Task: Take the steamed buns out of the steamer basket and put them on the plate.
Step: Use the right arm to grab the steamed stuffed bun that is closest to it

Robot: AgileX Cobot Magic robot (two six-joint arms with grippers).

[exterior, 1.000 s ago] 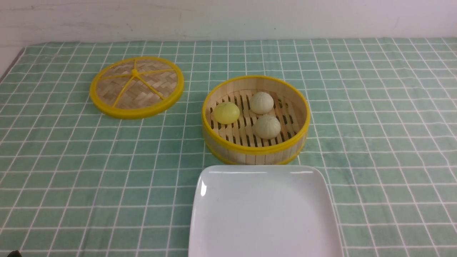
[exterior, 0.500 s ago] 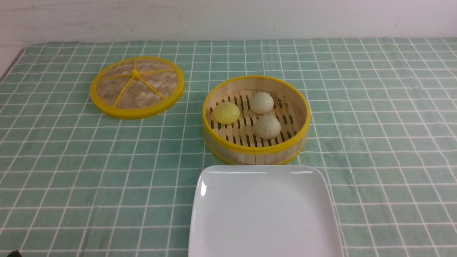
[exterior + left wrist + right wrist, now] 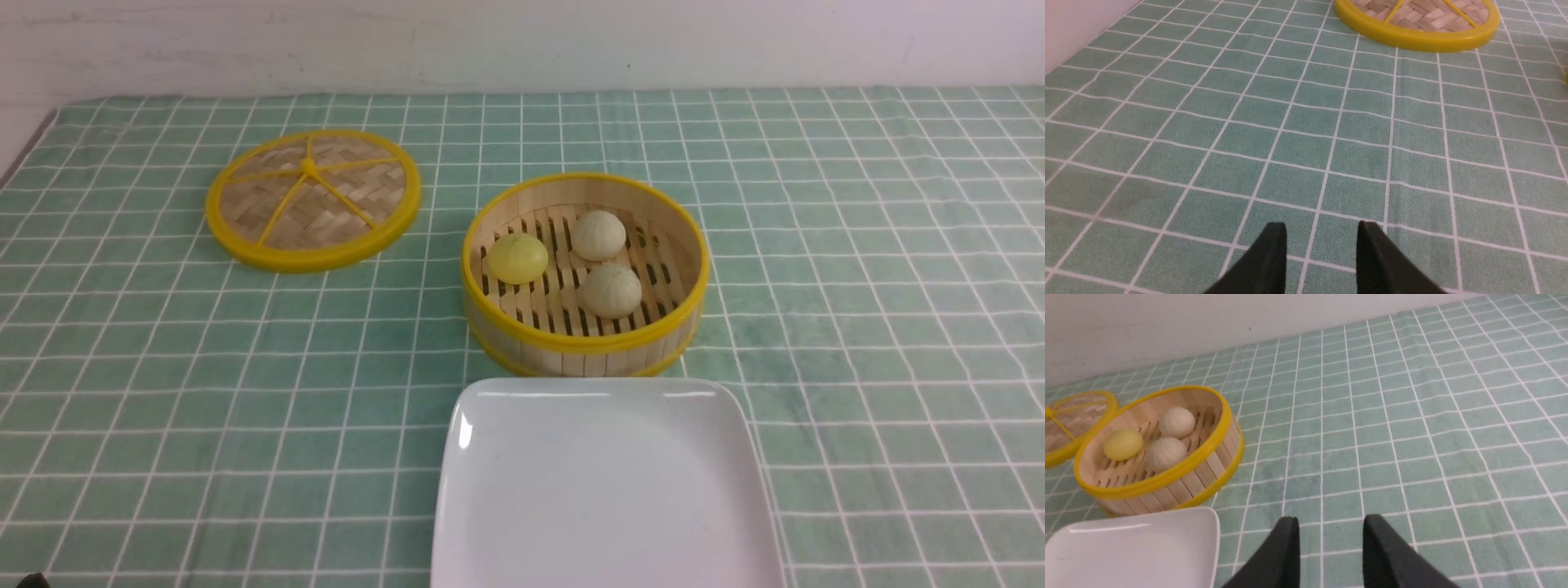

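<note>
Front view: all three steamed buns [image 3: 598,235] sit in the steamer basket [image 3: 584,347], which stands just behind the white plate [image 3: 604,490] on the desk [image 3: 857,286]; the lid [image 3: 313,198] lies well to its left. Left gripper [image 3: 1321,225] and right gripper [image 3: 1331,517] hang over the cloth [image 3: 1306,151], jaws apart, holding nothing.

The front camera looks forward and down over the tablecloth [image 3: 163,367]; the left wrist camera sits low near it, the right one higher; all show the lid [image 3: 313,198]
</note>
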